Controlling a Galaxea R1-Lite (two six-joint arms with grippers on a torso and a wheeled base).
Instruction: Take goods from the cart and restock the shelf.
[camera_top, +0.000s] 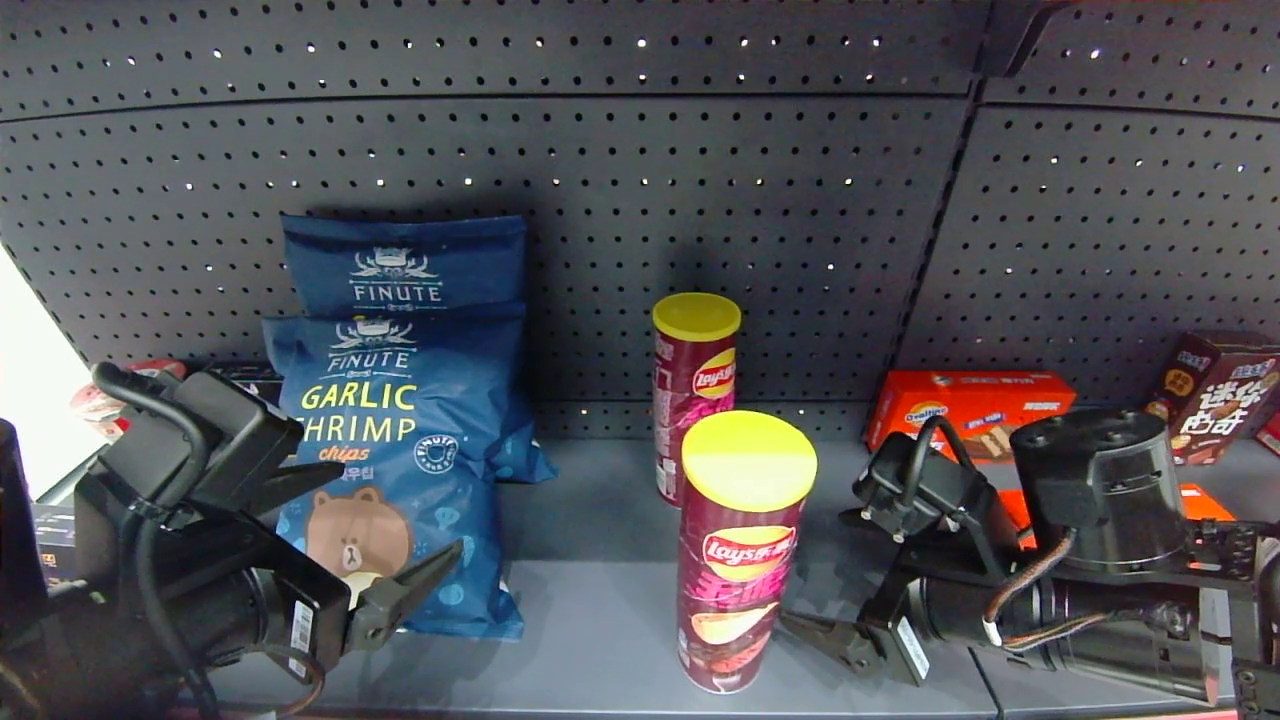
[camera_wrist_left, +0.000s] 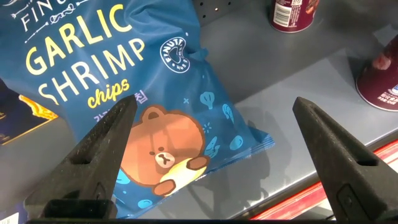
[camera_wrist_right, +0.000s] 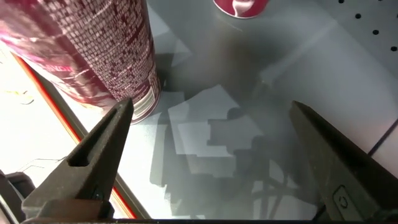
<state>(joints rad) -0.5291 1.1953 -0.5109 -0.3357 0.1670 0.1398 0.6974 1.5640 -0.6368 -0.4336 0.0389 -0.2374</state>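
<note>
1. Head view: you are looking at a grey metal shelf (camera_top: 600, 560) where a tall maroon crisp can with a yellow lid (camera_top: 745, 560) is standing upright and free, close to the front edge. This can is the stock item.
   - A second matching can (camera_top: 693, 390) is standing just behind the front can.
   - Blue garlic-shrimp chip bags (camera_top: 400, 470) are leaning well to the front can's left.
   - An orange carton (camera_top: 965, 405) is lying behind the front can, to its right.
   - The left gripper (camera_top: 400, 507) is hanging in front of the chip bags with its fingers spread.
   - The right gripper (camera_top: 815, 568) is sitting just right of the front can, spread and gripping nothing.

2. Left wrist view: the left gripper (camera_wrist_left: 214, 102) is gaping wide over the lower corner of the chip bags (camera_wrist_left: 93, 74). The front can (camera_wrist_left: 379, 81) is showing beyond it, well apart. Keep this arm parked where it is.

3. Right wrist view: the right gripper (camera_wrist_right: 211, 107) is spread over bare shelf (camera_wrist_right: 249, 74). One finger is lying near the front can's (camera_wrist_right: 93, 50) base, touching the can's side.

4. Judging by this, the can is still being pushed left into place.
   - Move the right arm left, pushing the front can into line, keeping the claw spread.
   - Push gently to the left: a tall, narrow can so near the edge is likely to tip at a hard push.
</note>
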